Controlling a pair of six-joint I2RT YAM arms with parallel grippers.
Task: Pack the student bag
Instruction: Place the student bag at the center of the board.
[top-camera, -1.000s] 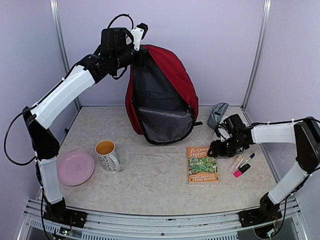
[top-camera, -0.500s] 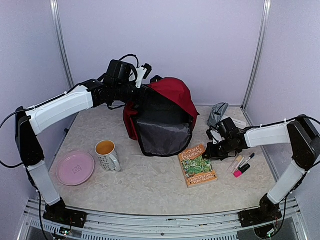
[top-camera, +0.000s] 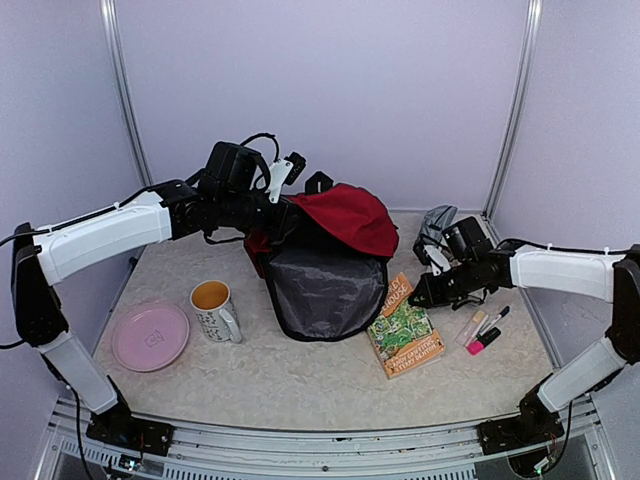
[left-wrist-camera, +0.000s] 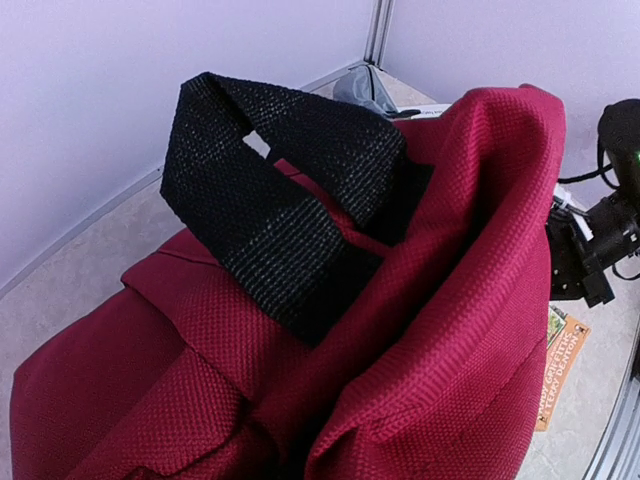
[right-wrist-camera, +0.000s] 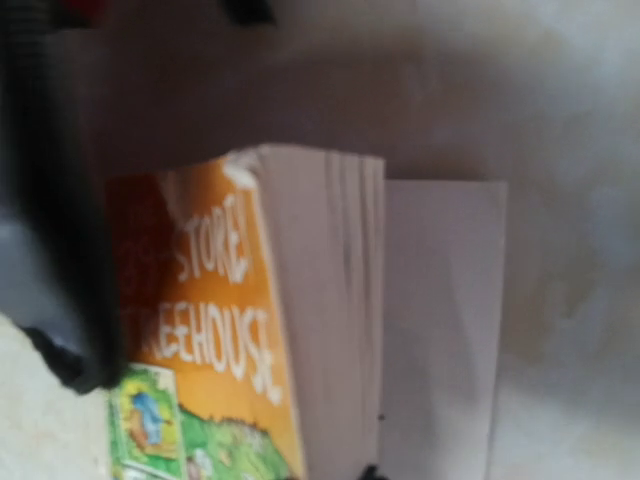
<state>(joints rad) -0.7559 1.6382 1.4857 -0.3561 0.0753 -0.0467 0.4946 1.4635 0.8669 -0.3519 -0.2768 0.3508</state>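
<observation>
The student bag (top-camera: 345, 215) is dark red and slumps at the back centre, its grey-lined mouth (top-camera: 320, 285) facing the front. My left gripper (top-camera: 287, 208) is shut on the bag's top rim. In the left wrist view red fabric (left-wrist-camera: 450, 300) and a black strap (left-wrist-camera: 270, 190) hide my fingers. An orange and green book (top-camera: 405, 330) lies tilted just right of the bag. My right gripper (top-camera: 420, 296) is shut on its far corner, which is raised off the table. The right wrist view shows the cover and page edges (right-wrist-camera: 320, 300) close up.
A mug (top-camera: 213, 308) and a pink plate (top-camera: 150, 336) stand at the front left. A small grey pouch (top-camera: 435, 225) lies at the back right. Several markers (top-camera: 483, 330) lie right of the book, under my right forearm.
My left arm has come down and the bag has sunk from upright to slumped. My right gripper has shut on the book, lifted its far edge and swung it toward the bag.
</observation>
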